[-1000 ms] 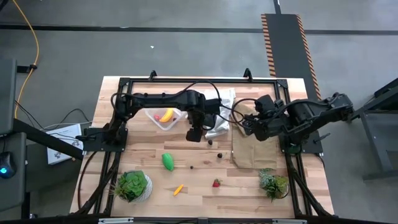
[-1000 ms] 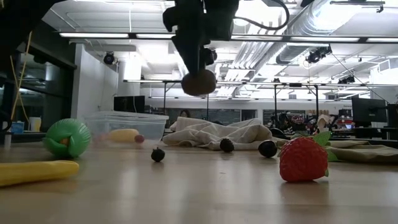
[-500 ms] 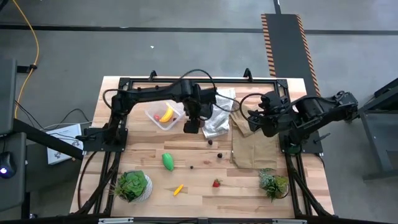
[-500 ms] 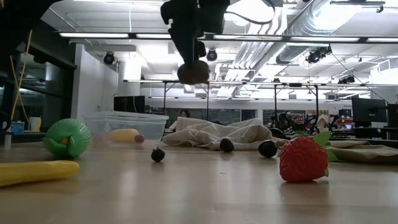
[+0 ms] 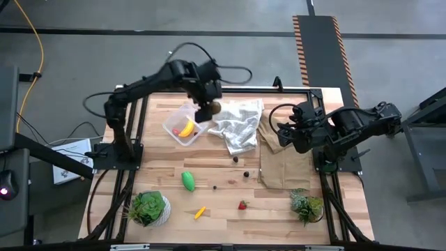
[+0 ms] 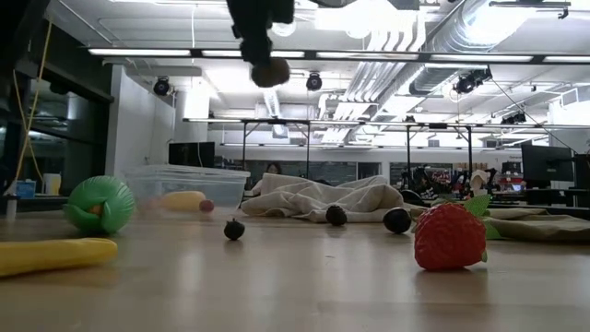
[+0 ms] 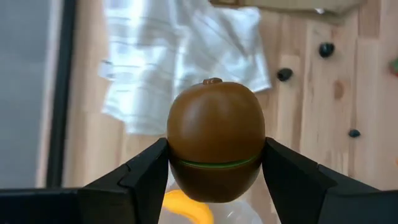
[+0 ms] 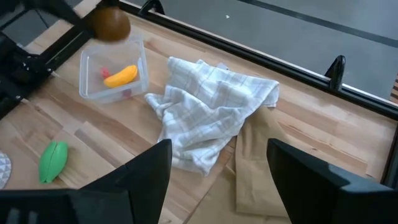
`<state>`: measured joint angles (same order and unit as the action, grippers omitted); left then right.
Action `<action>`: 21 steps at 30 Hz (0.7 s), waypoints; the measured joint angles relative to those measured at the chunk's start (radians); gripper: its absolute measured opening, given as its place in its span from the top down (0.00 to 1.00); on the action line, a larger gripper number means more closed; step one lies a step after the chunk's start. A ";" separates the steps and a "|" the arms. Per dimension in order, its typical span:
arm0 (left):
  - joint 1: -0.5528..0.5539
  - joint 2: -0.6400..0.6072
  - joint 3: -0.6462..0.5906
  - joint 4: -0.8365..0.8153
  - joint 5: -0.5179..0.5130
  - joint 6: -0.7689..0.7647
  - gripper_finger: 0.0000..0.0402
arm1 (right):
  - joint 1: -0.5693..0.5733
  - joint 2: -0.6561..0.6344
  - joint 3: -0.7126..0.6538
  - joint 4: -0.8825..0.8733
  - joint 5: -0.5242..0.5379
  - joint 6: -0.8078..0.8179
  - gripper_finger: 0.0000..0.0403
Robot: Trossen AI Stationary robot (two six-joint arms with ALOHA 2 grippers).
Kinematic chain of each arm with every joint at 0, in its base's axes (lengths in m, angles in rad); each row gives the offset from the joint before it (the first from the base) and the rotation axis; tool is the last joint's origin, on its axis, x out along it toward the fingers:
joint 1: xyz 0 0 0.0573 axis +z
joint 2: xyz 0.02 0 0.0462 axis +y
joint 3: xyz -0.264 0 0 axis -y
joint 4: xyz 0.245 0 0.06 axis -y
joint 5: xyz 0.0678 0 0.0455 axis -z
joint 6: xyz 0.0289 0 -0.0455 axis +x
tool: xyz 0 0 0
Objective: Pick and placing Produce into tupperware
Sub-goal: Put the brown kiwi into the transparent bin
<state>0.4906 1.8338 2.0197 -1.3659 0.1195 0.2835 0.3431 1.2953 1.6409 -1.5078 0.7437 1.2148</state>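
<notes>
Left gripper: clamped on brown kiwi, held above the tupperware at the table's 11 o'clock. Tupperware held a yellow banana piece. Right gripper: fingers apart, over the brown paper at 3 o'clock.

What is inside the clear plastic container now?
The container holds a yellow banana piece and a small red piece. The left gripper holds the brown kiwi above one corner of it, so that corner is covered in the high view.
</notes>
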 joint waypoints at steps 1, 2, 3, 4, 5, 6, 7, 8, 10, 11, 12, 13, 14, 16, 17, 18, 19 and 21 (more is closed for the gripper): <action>0.012 -0.015 0.000 0.000 0.000 0.000 0.45 | 0.000 0.000 0.000 0.003 0.000 0.000 0.37; 0.024 -0.032 0.000 0.000 0.000 0.000 0.45 | -0.002 0.000 0.000 0.006 0.000 0.000 0.37; 0.035 -0.049 0.000 -0.001 0.001 0.000 0.45 | -0.003 0.000 0.000 0.008 0.000 0.000 0.37; 0.045 -0.065 0.000 -0.001 0.003 0.000 0.45 | -0.003 0.000 0.000 0.009 0.000 0.001 0.37; 0.055 -0.080 0.000 -0.001 0.003 0.000 0.45 | -0.003 0.000 0.000 0.009 0.000 0.005 0.37; 0.065 -0.096 0.000 -0.001 0.003 0.000 0.45 | -0.003 0.000 0.000 0.009 0.000 0.009 0.37; 0.073 -0.110 0.000 -0.001 0.003 0.000 0.45 | -0.003 0.000 0.000 0.009 0.000 0.013 0.37; 0.081 -0.127 0.000 -0.002 0.003 -0.001 0.45 | -0.003 0.000 0.000 0.009 0.000 0.016 0.37; 0.097 -0.160 0.000 -0.003 0.003 -0.001 0.45 | -0.003 0.000 0.000 0.009 0.000 0.016 0.37; 0.103 -0.177 0.000 -0.003 0.003 -0.001 0.45 | -0.003 0.000 0.000 0.009 0.000 0.016 0.37; 0.110 -0.194 0.000 -0.004 0.003 -0.001 0.45 | -0.003 0.000 0.000 0.009 0.000 0.016 0.37; 0.119 -0.210 0.000 -0.005 0.002 -0.001 0.45 | -0.003 0.000 0.000 0.010 0.002 0.016 0.37; 0.128 -0.226 0.000 -0.006 0.000 -0.001 0.45 | -0.003 0.000 0.000 0.013 0.007 0.016 0.37; 0.143 -0.255 0.000 -0.008 -0.006 -0.001 0.45 | -0.003 0.000 0.000 0.020 0.015 0.017 0.37; 0.150 -0.269 0.000 -0.013 -0.011 -0.001 0.45 | -0.003 0.000 0.000 0.022 0.016 0.017 0.37; 0.157 -0.283 0.000 -0.019 -0.019 -0.001 0.45 | -0.003 0.000 0.000 0.025 0.016 0.017 0.37; 0.163 -0.296 0.000 -0.024 -0.035 -0.001 0.45 | -0.003 0.000 0.000 0.027 0.016 0.017 0.37; 0.174 -0.324 0.000 -0.027 -0.060 -0.001 0.45 | -0.003 0.000 0.000 0.033 0.016 0.017 0.37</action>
<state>0.6642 1.5095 2.0193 -1.3930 0.0595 0.2821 0.3405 1.2953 1.6408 -1.4748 0.7597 1.2316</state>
